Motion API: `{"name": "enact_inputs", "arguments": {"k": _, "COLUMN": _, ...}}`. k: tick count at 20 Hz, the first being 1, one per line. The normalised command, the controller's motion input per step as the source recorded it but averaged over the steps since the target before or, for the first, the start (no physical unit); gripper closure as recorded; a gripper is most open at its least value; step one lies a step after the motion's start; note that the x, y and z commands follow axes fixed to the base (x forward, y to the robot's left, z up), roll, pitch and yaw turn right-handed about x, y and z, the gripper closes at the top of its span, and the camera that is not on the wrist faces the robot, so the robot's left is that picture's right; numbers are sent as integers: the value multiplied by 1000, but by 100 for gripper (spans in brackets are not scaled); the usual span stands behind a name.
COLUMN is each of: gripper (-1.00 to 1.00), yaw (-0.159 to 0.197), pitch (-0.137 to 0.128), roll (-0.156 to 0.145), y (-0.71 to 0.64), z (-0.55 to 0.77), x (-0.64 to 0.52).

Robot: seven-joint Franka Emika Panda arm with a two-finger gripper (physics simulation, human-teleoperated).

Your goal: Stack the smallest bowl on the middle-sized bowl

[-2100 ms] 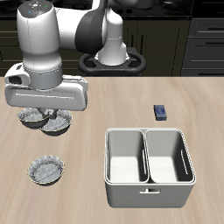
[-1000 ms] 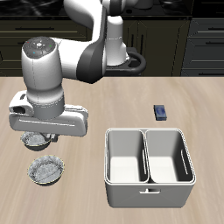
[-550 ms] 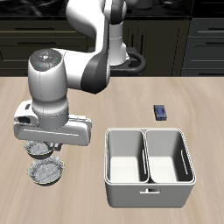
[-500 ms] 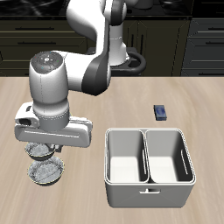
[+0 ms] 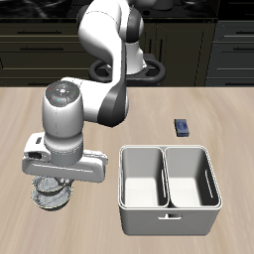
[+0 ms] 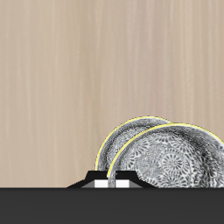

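tool (image 5: 52, 185) low over bowl (image 5: 48, 195) near table's front edge; tool state: cannot tell.

Table (image 5: 198, 109): pale beige woodgrain, fine streaks. Robot arm (image 5: 104, 40): white shells, dark grey joints. Double bin (image 5: 169, 189): plain light grey. Small block (image 5: 182, 126): dark blue. Two bowls (image 6: 166, 162): grey metallic, lacy mottled pattern inside, thin yellowish rim line.
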Motion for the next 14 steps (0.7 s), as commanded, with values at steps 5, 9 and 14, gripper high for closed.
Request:
{"name": "enact_inputs", "arguments": {"k": 5, "gripper": -100, "yaw": 26, "pitch": 47, "roll": -67, "y": 1, "z": -147, "x": -21}}
{"name": "enact_inputs", "arguments": {"k": 9, "gripper": -100, "yaw": 33, "pitch": 1, "roll": -4, "y": 45, "z": 41, "x": -58}}
{"name": "enact_inputs", "arguments": {"k": 14, "gripper": -100, "yaw": 12, "pitch": -17, "roll": 2, "y": -26, "z": 128, "x": -48}}
